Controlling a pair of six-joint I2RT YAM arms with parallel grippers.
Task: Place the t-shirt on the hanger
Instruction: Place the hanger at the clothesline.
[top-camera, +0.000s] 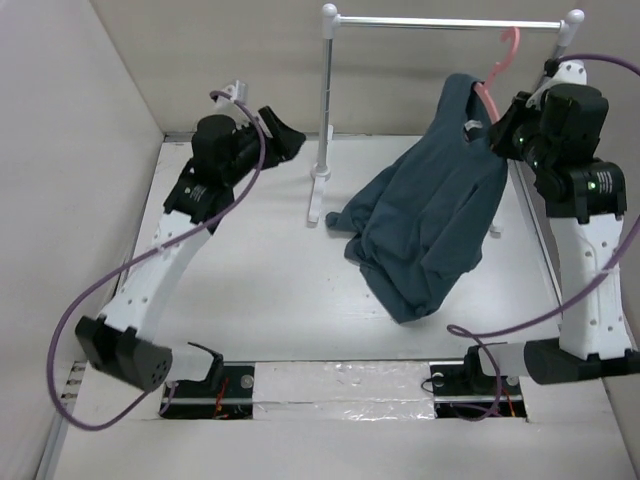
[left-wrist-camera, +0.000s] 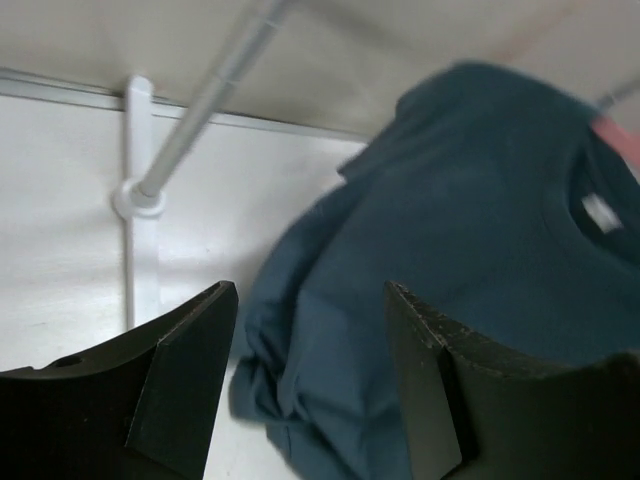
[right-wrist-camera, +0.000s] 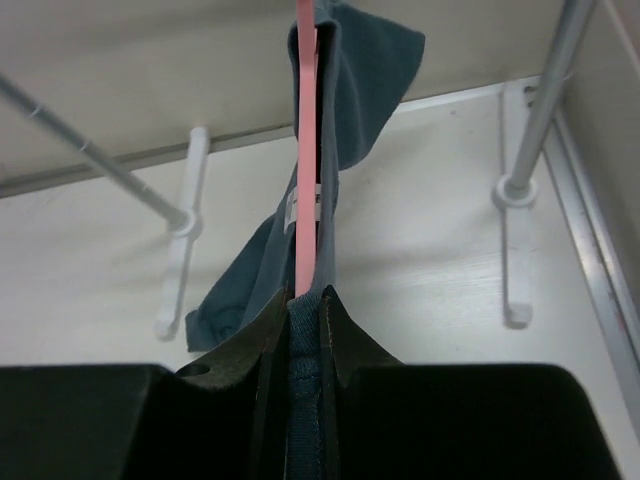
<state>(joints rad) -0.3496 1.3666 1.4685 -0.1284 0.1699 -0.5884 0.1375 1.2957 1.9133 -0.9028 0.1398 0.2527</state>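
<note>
top view: t-shirt (top-camera: 430, 210) is at 2 o'clock over the table (top-camera: 260, 290). its top end is held up at the right gripper (top-camera: 497, 128), and the lower half hangs down loosely. hanger (top-camera: 493, 85) pokes out by the neck, hook up near the rail of the rack (top-camera: 327, 110). can't tell if the hook touches the rail. right arm rises from its base at 4 o'clock, wrist bent toward 12. left arm runs from its base at 7 o'clock out to 11. left gripper (top-camera: 278, 135) is well apart from the t-shirt and aimed toward 3. finger gaps aren't readable from here.

left wrist view: gives what the top view can't. left gripper (left-wrist-camera: 310, 385) has its fingers (left-wrist-camera: 185, 380) spread wide with nothing between them. t-shirt (left-wrist-camera: 480, 220) fills the frame from 1 to 4 o'clock, blurred. white label (left-wrist-camera: 600, 212) shows inside the neck. pink sliver of hanger (left-wrist-camera: 615, 135) at 2 o'clock. rack rail runs diagonally at 11.

right wrist view: right gripper (right-wrist-camera: 305, 310) fingers are pressed together, pinching t-shirt fabric. hanger (right-wrist-camera: 305, 150) is seen edge-on, a thin pink strip from 12 o'clock straight down into the pinch. one flap of t-shirt (right-wrist-camera: 365, 70) drapes over the hanger at 12 to 1, the rest hangs toward 7. rack feet sit on the table at 9 and 3.
</note>
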